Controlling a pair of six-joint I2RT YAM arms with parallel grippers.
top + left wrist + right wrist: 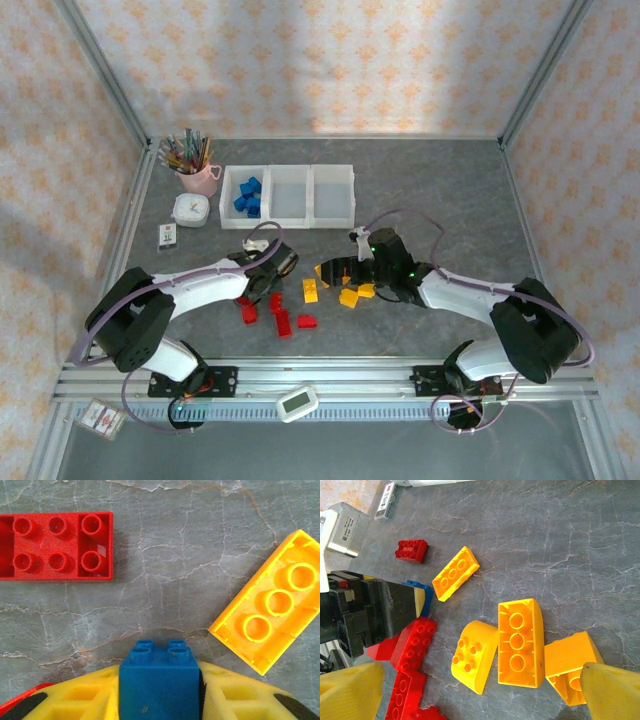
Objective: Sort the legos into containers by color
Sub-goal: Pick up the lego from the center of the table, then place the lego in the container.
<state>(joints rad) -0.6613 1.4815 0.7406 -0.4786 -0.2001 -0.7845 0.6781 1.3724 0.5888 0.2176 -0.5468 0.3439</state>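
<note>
Left gripper (160,692) clamps blue brick (159,677) by its flat sides; judged light, rigid, slick. Right gripper (480,690) stands open, yellow bricks (519,642) on the table below it.

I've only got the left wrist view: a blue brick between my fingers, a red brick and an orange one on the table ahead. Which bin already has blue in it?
Observer: The leftmost bin, beside the pink cup; it holds several blue bricks.
Operator: And the other two?
Observer: The middle bin and right bin look empty.
Operator: Is the right arm in my way?
Observer: The right end effector hangs open over the yellow-orange bricks, right of your blue brick.
</note>
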